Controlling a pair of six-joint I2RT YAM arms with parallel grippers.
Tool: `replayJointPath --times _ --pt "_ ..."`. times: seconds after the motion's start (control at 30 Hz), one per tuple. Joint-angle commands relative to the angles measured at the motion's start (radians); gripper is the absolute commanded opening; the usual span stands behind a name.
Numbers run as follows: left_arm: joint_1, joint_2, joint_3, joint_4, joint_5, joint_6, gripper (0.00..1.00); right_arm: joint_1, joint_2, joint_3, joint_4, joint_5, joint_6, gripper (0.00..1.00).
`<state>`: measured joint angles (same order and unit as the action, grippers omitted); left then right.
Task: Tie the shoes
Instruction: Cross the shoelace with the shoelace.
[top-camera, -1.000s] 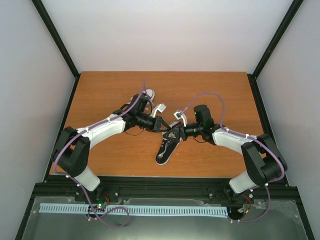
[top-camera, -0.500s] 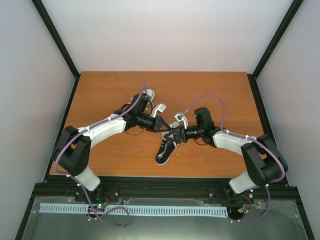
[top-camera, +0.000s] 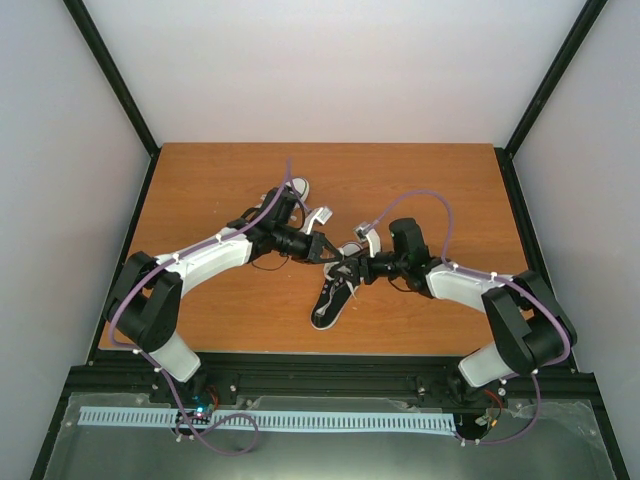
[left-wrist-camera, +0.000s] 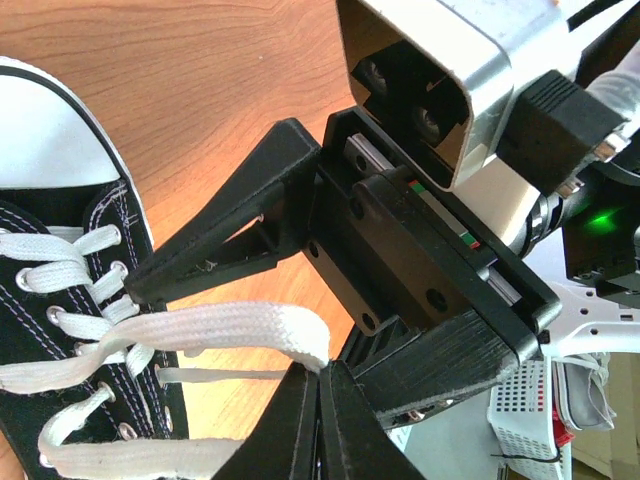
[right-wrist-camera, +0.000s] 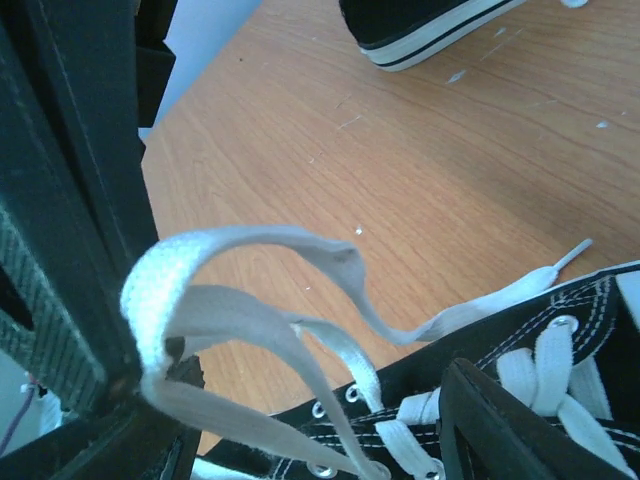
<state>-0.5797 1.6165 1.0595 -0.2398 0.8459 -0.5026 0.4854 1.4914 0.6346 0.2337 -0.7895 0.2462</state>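
**Left gripper pinches a lace, right gripper stands spread around it**

One black canvas low-top sneaker (top-camera: 330, 298) with a white rubber toe cap and white sole lies about the middle of the brown wooden desk (top-camera: 210, 175), a little toward its near edge, with its toe pointing at the far edge. The second sneaker (top-camera: 299, 187) of the pair lies toward the far edge, left of centre. From overhead the left arm covers most of it and only its white toe shows. The right wrist view shows its white sole from the side, well apart from the first.

The left gripper (top-camera: 328, 254) and the right gripper (top-camera: 348, 268) meet tip to tip over the middle sneaker's lacing. Overhead they are a dark knot and neither grip can be read. The left wrist view shows the left gripper's black fingers pressed together on a flat white lace (left-wrist-camera: 230, 328), which runs off the eyelets and is lifted clear of the shoe. That view also shows the right gripper with its fingers spread wide, one above the lace and one below. In the right wrist view this lace folds into a loop beside one finger, and a loose lace end (right-wrist-camera: 540, 275) lies on the desk beside the shoe
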Motion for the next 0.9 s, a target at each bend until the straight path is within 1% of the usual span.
replayJointPath --times 0.0,0.07,0.2,0.27,0.33,0.47,0.67,0.8,0.87 --pt "0.005 0.012 0.048 0.013 0.016 -0.011 0.01 0.013 -0.041 -0.007 0.039 0.063 -0.055 0.65" --pt "0.004 0.017 0.056 -0.006 0.014 -0.007 0.01 0.013 -0.082 -0.015 0.03 0.056 -0.073 0.69" --pt "0.004 0.011 0.059 -0.033 0.02 0.01 0.01 0.012 -0.181 -0.019 -0.025 0.049 -0.103 0.85" --pt "0.004 0.005 0.055 -0.033 0.023 0.014 0.01 0.012 -0.216 -0.011 -0.029 0.042 -0.097 0.9" --pt "0.004 0.004 0.051 -0.026 0.036 0.016 0.01 0.012 -0.222 0.01 -0.016 0.016 -0.085 0.93" --pt "0.004 0.008 0.046 -0.019 0.072 0.021 0.01 0.012 -0.177 0.076 -0.019 -0.034 -0.092 0.94" --pt "0.004 -0.003 0.058 -0.059 0.091 0.058 0.01 0.012 -0.055 0.142 -0.046 -0.224 -0.101 0.93" --pt "0.004 0.003 0.062 -0.062 0.097 0.059 0.01 0.012 -0.017 0.138 -0.081 -0.292 -0.131 0.89" --pt "0.004 0.005 0.062 -0.064 0.098 0.058 0.01 0.011 -0.003 0.136 -0.103 -0.296 -0.144 0.86"
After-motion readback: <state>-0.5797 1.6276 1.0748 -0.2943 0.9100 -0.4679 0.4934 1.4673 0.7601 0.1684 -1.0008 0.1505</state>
